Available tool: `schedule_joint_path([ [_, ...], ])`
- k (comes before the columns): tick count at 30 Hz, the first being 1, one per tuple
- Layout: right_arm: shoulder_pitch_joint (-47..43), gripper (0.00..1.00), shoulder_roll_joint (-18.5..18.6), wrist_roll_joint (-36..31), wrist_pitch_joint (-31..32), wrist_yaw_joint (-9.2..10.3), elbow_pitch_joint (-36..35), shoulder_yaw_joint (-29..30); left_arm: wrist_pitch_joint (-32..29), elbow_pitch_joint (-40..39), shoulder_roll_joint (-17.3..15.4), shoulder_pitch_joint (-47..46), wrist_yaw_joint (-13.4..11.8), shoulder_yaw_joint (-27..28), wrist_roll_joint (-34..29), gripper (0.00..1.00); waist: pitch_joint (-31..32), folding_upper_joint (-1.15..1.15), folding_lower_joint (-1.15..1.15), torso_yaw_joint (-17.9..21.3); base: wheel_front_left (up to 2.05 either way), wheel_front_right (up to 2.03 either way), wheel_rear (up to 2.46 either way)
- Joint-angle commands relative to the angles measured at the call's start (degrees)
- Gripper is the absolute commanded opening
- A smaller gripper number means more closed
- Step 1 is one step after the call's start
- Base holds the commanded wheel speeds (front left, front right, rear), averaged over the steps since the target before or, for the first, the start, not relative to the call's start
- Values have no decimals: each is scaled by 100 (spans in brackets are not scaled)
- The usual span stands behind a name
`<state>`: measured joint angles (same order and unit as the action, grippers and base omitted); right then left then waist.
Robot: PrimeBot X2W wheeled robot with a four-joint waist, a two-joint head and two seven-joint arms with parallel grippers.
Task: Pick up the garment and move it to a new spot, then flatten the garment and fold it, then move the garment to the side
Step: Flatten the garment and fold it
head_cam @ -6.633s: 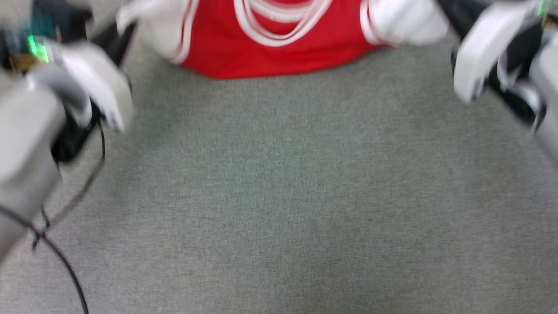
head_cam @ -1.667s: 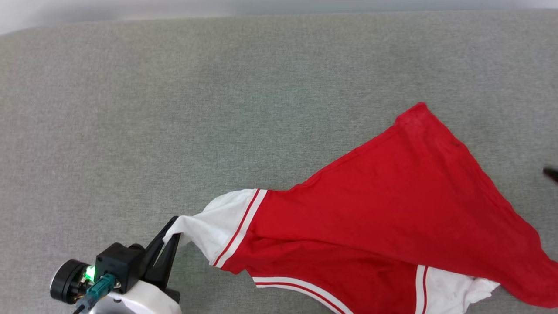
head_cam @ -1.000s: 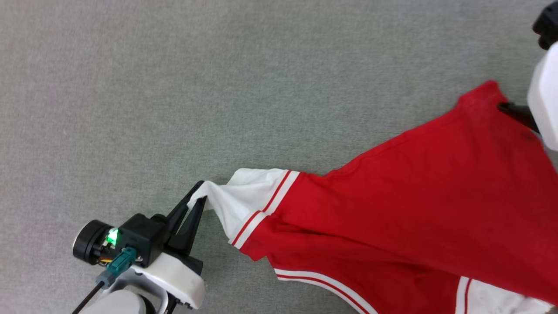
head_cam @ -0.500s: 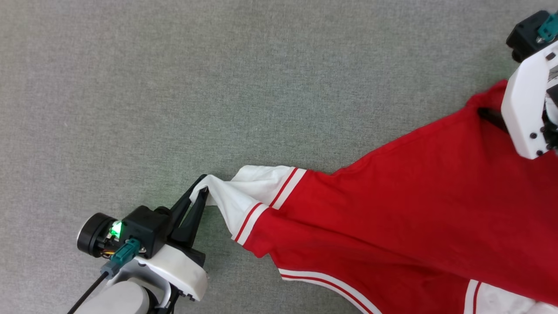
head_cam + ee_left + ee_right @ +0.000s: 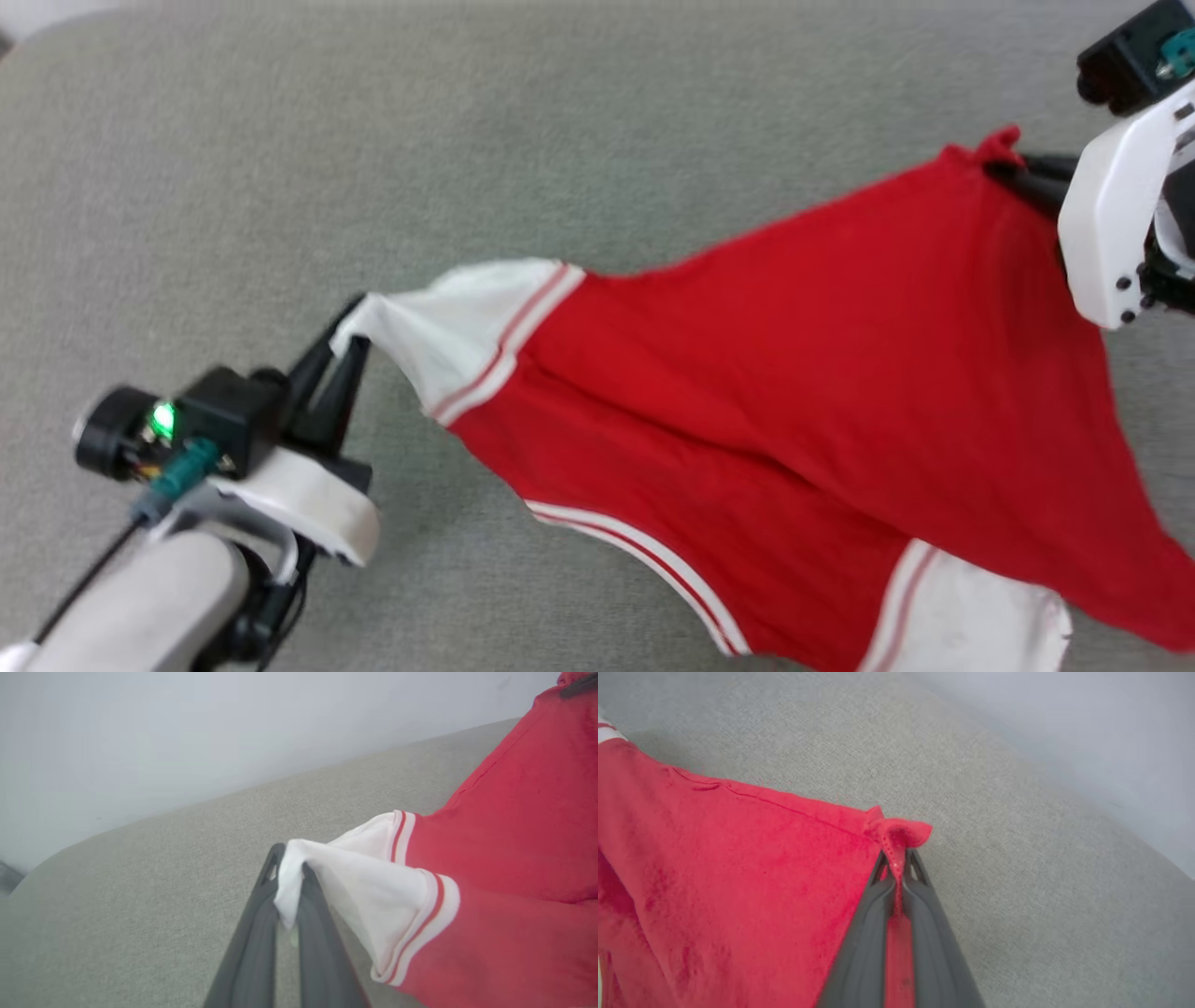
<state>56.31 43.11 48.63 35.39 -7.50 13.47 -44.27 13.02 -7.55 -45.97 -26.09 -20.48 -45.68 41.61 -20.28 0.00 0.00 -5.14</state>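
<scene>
Cloth drawn taut between two arms fills the head view: the garment (image 5: 822, 373), a red jersey-style T-shirt with white short sleeves and red-and-white striped trim, spans from the middle to the right over the grey fabric-covered bench (image 5: 280, 140). The left gripper (image 5: 347, 327), black-fingered on a white wrist at the near left, holds the tip of one white sleeve. The right gripper (image 5: 1004, 171) at the far right holds a red corner, and the other sleeve sags at the near right. In the left wrist view the dark fingers (image 5: 261, 914) are pressed together, pinching the sleeve's edge. In the right wrist view the fingers (image 5: 873, 933) are likewise pressed together, with a bunched red hem corner (image 5: 899, 833) pinched between them. This looks like the pick-up step, with both grasps made. The next move calls for raising both arms together with even tension, carrying the garment to its new spot, and laying it down spread.
</scene>
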Motion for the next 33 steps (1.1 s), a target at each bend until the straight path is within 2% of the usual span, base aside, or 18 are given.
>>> schedule_joint_path([
  [1,171,0,10,51,-260,2,-50,27,-63,-48,-77,-219,22,90,-22,0,216,0,0,210,0,0,0],
  [7,497,0,-131,100,-1018,2,7,253,-360,-125,-247,-1066,177,336,-171,0,216,0,0,395,0,0,0],
  [13,920,0,-268,-253,-1617,2,208,613,-651,-36,-269,-2062,411,550,-318,0,-34,0,0,510,0,0,0],
  [19,1702,0,-749,-839,-2066,2,571,1246,-1061,201,-214,-3500,800,804,-476,0,-520,0,0,679,0,0,0],
  [25,2685,0,-1273,-1467,-2111,2,861,1770,-1403,645,26,-5041,1256,970,-595,0,-1052,0,0,723,0,0,0],
  [33,4033,0,-1595,-2183,-2007,2,1266,2095,-1469,1753,642,-7023,1857,1110,-667,0,-1572,0,0,678,0,0,0],
])
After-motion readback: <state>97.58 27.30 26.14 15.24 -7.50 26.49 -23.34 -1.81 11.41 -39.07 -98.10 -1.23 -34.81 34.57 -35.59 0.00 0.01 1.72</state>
